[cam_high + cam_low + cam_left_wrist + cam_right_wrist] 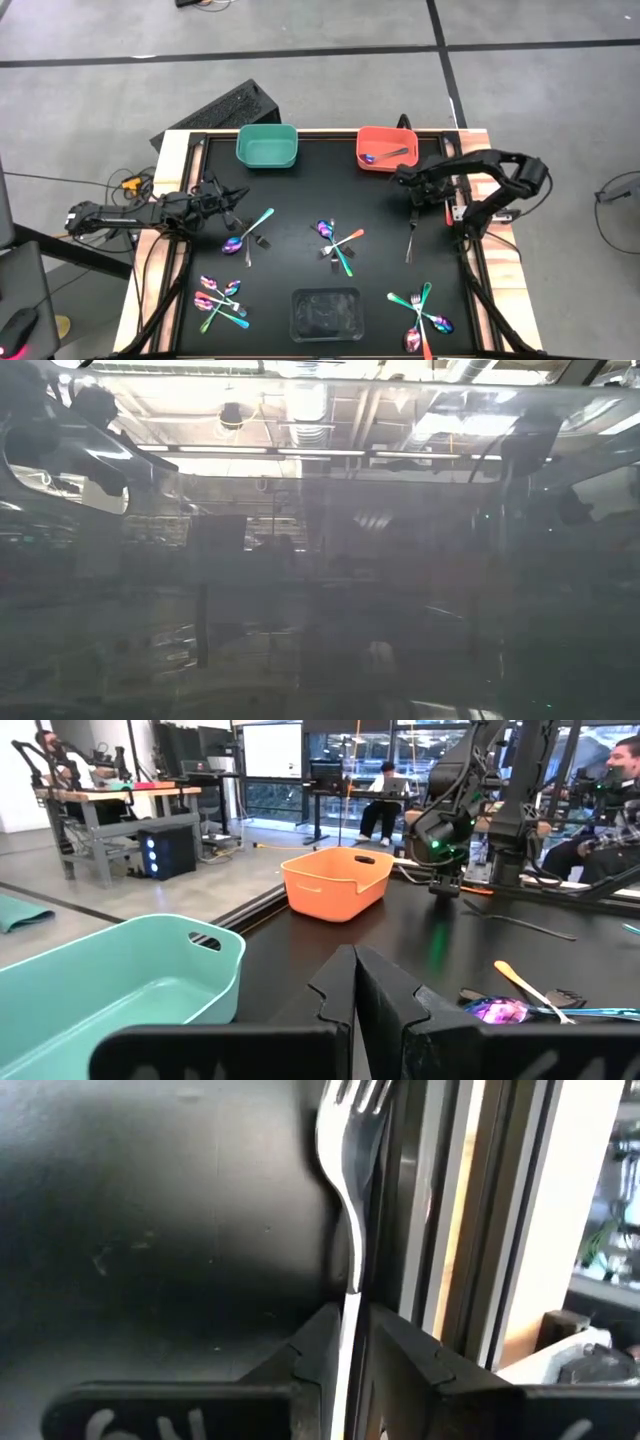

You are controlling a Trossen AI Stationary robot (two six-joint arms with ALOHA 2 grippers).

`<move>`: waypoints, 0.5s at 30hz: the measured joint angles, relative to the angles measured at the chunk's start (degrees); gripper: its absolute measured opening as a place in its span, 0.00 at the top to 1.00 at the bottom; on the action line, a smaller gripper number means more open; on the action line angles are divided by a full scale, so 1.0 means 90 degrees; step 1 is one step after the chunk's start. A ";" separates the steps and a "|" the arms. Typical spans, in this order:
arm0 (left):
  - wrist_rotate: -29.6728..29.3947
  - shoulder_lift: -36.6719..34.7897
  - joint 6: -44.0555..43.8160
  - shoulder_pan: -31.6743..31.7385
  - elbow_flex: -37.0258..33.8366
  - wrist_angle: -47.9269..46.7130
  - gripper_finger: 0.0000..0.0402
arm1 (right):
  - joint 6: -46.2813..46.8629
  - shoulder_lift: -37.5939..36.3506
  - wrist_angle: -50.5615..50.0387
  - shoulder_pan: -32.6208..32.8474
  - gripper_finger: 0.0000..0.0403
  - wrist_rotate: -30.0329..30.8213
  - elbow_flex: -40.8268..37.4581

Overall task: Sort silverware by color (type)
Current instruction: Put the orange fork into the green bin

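Note:
My right gripper (416, 200) hangs over the black mat, just near of the orange bin (387, 148), and is shut on a fork (350, 1140) with a shiny silvery head. The bin holds one spoon (372, 157). My left gripper (232, 203) hovers shut and empty at the mat's left, near of the teal bin (267, 146). Rainbow-headed forks and spoons lie flat on the mat in clusters: beside my left gripper (250, 235), mid-mat (337, 243), near left (222, 300) and near right (425, 315). A dark fork (410, 242) lies below my right gripper. My right gripper pinches the fork's slim handle (352, 1295) between its two fingers, which lie along it. The tines (355, 1092) point away from the fingers, down toward the mat beside the table's right rail. I cannot tell whether the fork's head touches the mat.
A clear plastic tray (325, 313) sits at the mat's near middle. A raised rail (440, 1230) borders the mat close beside the held fork. People sit at desks in the room beyond the table (385, 790). The low view shows only haze and reflections.

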 joint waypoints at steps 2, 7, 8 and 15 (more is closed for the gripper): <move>-0.0002 0.0000 -0.0038 0.0000 0.0000 0.0000 1.00 | -0.0035 -0.0160 -0.0023 0.0072 0.78 0.0000 -0.0008; -0.0027 0.0000 -0.0044 0.0000 0.0000 0.0000 1.00 | -0.0184 -0.0308 0.0082 -0.0192 0.79 -0.0011 -0.0088; -0.0027 0.0000 -0.0044 0.0000 0.0000 0.0000 1.00 | -0.0284 -0.0314 0.0152 -0.0275 0.79 -0.0018 -0.0148; 0.0009 0.0000 -0.0095 0.0000 0.0000 0.0000 1.00 | -0.0944 -0.0285 0.0618 -0.0489 0.84 -0.0305 -0.0280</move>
